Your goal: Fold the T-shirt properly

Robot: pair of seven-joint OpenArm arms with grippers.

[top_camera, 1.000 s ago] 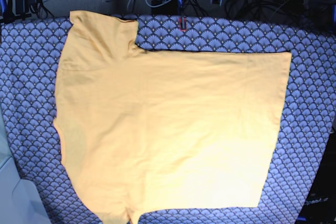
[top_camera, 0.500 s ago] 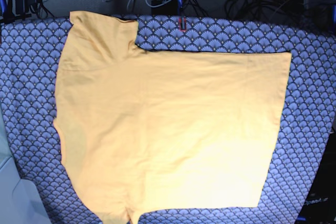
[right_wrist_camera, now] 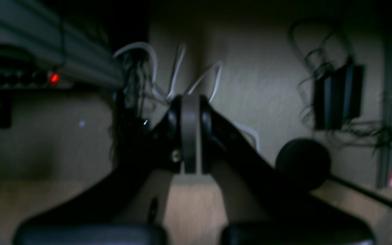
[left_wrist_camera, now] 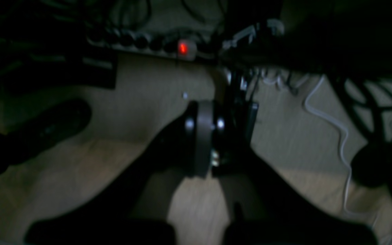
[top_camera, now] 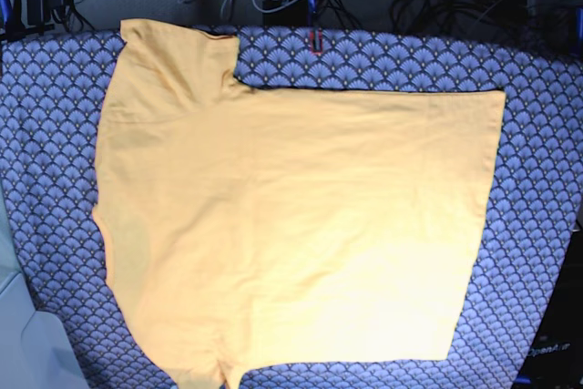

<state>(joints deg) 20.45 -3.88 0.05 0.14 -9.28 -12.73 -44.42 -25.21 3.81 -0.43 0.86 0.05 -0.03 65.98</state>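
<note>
T-shirt (top_camera: 291, 225) lies flat, unfolded on your bench | every fold remains | left tool (left_wrist_camera: 204, 136), right tool (right_wrist_camera: 190, 132) closed, empty

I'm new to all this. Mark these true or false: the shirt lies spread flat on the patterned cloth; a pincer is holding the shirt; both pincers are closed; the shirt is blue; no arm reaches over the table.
1. The T-shirt lies spread flat on the patterned cloth. True.
2. A pincer holds the shirt. False: the left pincer and right pincer grip nothing.
3. Both pincers are closed. True.
4. The shirt is blue. False: it is yellow-orange; the cloth under it is blue-grey.
5. No arm reaches over the table in the base view. True.
</note>
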